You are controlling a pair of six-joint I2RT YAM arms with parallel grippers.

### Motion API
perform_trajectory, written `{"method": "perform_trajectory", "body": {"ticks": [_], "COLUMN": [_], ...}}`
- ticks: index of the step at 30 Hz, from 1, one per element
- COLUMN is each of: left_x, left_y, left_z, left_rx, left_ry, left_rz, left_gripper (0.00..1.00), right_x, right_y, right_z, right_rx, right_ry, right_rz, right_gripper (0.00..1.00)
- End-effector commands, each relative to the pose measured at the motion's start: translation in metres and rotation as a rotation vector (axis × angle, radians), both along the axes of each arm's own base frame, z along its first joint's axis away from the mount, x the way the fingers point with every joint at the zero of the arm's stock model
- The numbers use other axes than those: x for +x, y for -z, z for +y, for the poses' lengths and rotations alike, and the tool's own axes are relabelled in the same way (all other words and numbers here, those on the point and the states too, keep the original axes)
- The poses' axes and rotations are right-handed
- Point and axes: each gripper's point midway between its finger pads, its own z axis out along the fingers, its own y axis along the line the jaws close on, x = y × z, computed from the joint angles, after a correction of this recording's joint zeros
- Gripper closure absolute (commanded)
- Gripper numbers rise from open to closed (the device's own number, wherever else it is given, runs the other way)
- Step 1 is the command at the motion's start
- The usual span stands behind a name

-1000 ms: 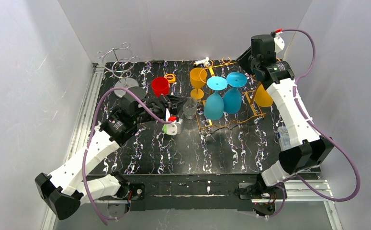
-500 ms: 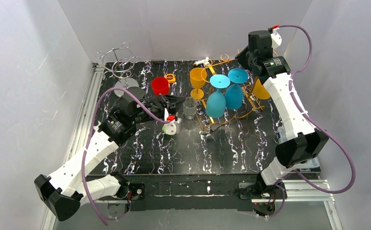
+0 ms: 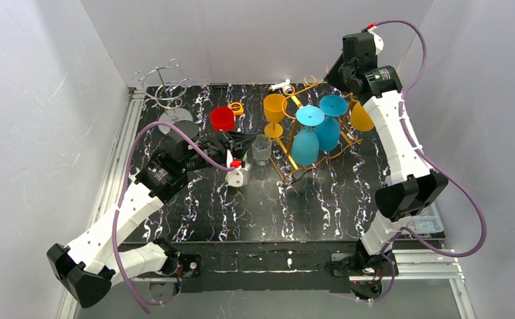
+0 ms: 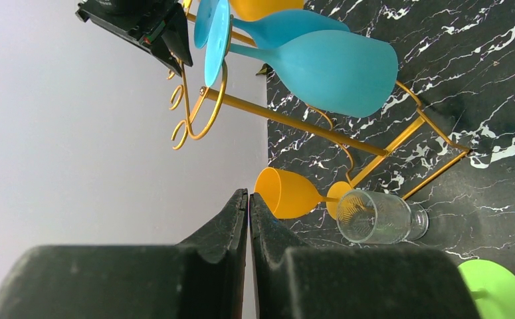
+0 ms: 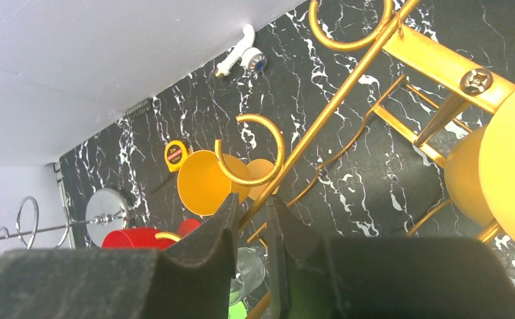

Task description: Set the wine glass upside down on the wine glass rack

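From the overhead camera, the gold wine glass rack [image 3: 280, 169] sits just right of the table's centre, toward the back. Two blue wine glasses [image 3: 306, 146] hang bowl-down from it, and a second orange glass [image 3: 361, 117] is slung on its right side. The orange wine glass [image 3: 274, 106] stands upright on the table just beside the rack's left edge, so it looks to be the one left to hang. The right gripper [image 3: 332, 75] is at the rack's far end. The left gripper [image 3: 246, 141] hovers near a clear tumbler [image 3: 262, 149], with a red cup [image 3: 222, 119] further left.

The left wrist camera shows that gripper's fingers [image 4: 238, 212] pressed together with nothing between them. They point toward the orange wine glass [image 4: 288, 193] and the tumbler, touching neither.

The right wrist camera shows the fingers [image 5: 224, 222] nearly together, with a gold rail of the rack [image 5: 347, 86] running into the narrow gap. That reads as a clamp on the rack rather than on any glass.

Judged from this, the task is partly done: three glasses hang. Picking up the upright orange glass, inverting it and sliding its foot into a free slot all remain
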Motion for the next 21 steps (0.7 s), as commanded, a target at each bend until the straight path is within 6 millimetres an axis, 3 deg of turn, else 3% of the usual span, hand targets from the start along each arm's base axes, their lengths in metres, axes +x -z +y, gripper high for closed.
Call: {"method": "perform_trajectory", "body": {"ticks": [1,13,21], "left_x": [-0.008,-0.0099,-0.0104], "left_y": [-0.0081,-0.0059,-0.0059], "left_z": [0.0052,0.0093,0.0103], "left_rx": [-0.025,-0.019,-0.018], "left_ry": [0.011,0.003,0.001], "left_rz": [-0.01,-0.002,0.003], "left_gripper": [0.96,0.96,0.96], "right_x": [-0.0014,0.0016,0.0], "right_y": [-0.0128,-0.0149,-0.0056], "right_z": [0.0037,0.0014,-0.0003], "right_rx": [-0.061,-0.109,-0.154], "right_ry": [-0.103,-0.212,-0.32], "right_rz": [-0.02,0.009,0.056], "right_gripper": [0.96,0.99,0.99]}}
